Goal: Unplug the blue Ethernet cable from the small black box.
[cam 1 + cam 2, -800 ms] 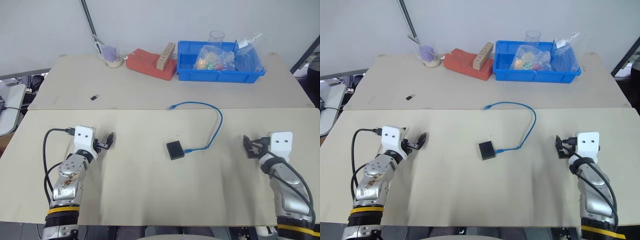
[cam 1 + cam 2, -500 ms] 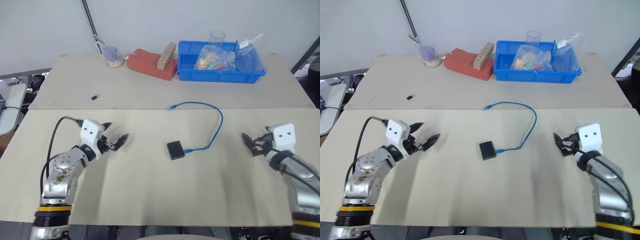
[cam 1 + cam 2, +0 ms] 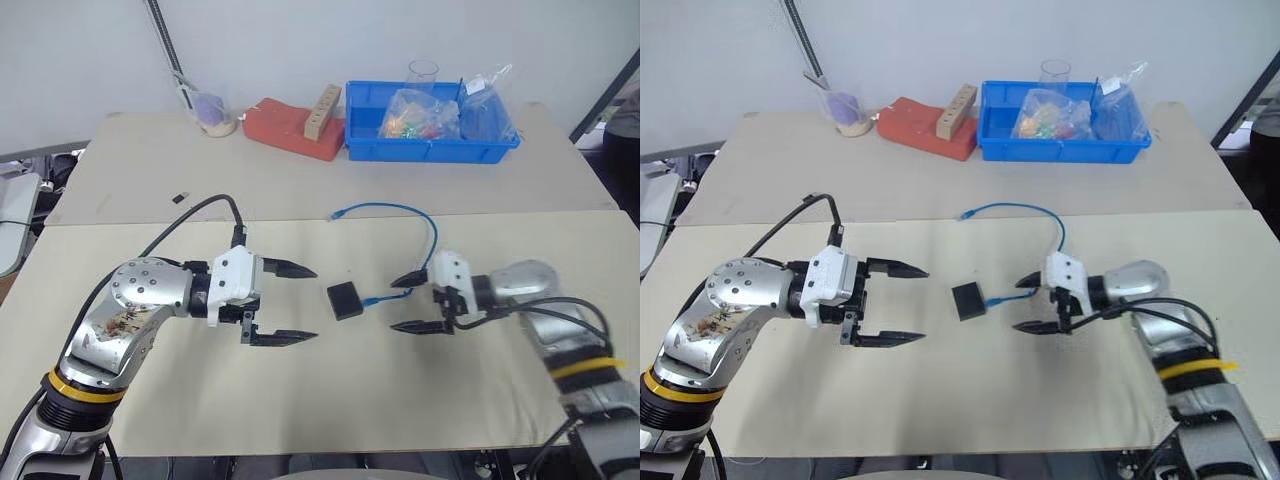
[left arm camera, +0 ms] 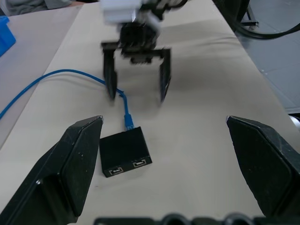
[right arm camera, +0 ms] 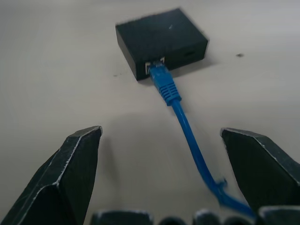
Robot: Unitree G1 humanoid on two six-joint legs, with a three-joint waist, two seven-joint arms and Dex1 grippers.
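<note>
I have both hands spread wide and empty, facing each other across the small black box, which lies flat on the tabletop between them. The blue Ethernet cable is still plugged into the box's side facing my right hand, then arcs away to a loose plug farther back. To do this cleanly, I'd pin the box with the left hand and close the right on the plug boot just beside the port, not on the cord, pulling straight out along the port. The latch tab may resist. The red block, blue bin and cup sit well apart at the back; nothing blocks either approach
</note>
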